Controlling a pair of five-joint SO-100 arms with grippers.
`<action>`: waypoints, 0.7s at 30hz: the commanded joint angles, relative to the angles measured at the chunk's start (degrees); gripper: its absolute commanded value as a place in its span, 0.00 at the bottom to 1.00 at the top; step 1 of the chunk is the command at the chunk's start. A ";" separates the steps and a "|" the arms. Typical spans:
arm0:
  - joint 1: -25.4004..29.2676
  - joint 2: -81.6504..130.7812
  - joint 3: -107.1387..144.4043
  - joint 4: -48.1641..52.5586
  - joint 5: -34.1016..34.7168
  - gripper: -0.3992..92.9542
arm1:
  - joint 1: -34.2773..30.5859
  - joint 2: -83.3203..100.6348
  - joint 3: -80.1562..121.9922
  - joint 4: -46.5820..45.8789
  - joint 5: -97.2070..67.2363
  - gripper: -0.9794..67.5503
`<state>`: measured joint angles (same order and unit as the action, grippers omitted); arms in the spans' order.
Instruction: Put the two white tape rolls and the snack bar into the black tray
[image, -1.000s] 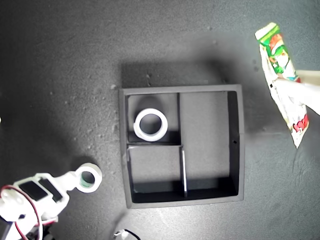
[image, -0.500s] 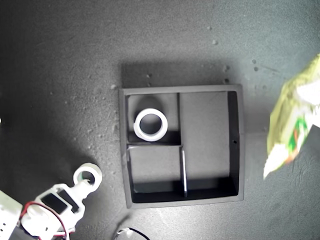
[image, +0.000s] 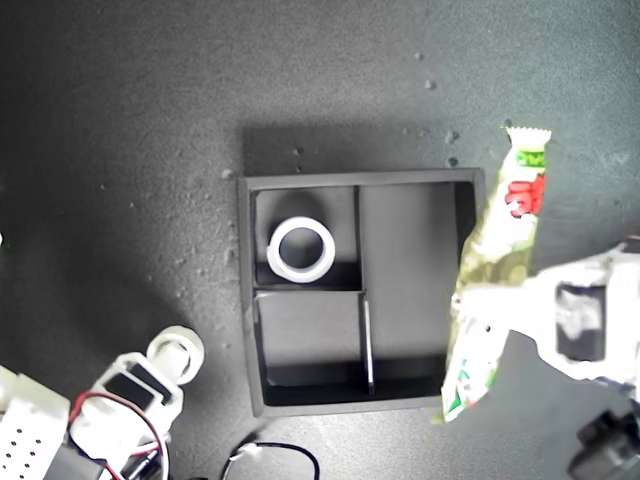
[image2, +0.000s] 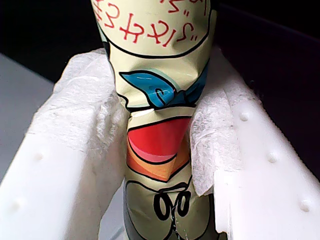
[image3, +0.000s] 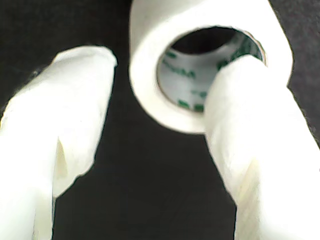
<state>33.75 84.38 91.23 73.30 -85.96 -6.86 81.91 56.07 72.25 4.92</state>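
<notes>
The long snack bar in its shiny green-and-white wrapper with red lettering (image: 492, 280) was clamped at its middle between the padded jaws of my first gripper (image2: 157, 145) and hung over the right wall of the square matte black tray (image: 247, 300), as the exterior view shows it; one crimped end reached past the tray's far right corner and the other past its near right corner, so the bar was judged not yet deposited. One white ring-shaped tape roll (image: 301, 250) lay flat in the small far-left compartment of the tray, and that part of the task was judged complete. The second white tape roll, with a greenish printed core (image: 176, 353), rested on the dark tabletop (image: 120, 120) outside the tray, off its near left corner. My second gripper (image3: 150, 115) was at this roll with its jaws apart, one finger (image3: 260, 130) appearing to reach into the open centre and the other standing clear of the outer wall; no grip was established. Two items therefore remained: the bar and this roll.
</notes>
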 joint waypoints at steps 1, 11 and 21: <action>1.58 1.93 -1.58 0.26 -0.62 0.16 | 0.70 0.00 -0.09 -0.26 1.41 0.00; 2.37 -2.55 1.58 -5.36 -1.67 0.16 | -0.44 -1.14 3.08 -4.13 3.60 0.00; 0.09 -5.36 4.83 -8.09 -3.25 0.01 | 2.11 -7.21 9.40 -10.63 8.00 0.08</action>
<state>34.89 77.78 95.80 65.57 -88.68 -6.24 74.27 63.72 65.13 11.60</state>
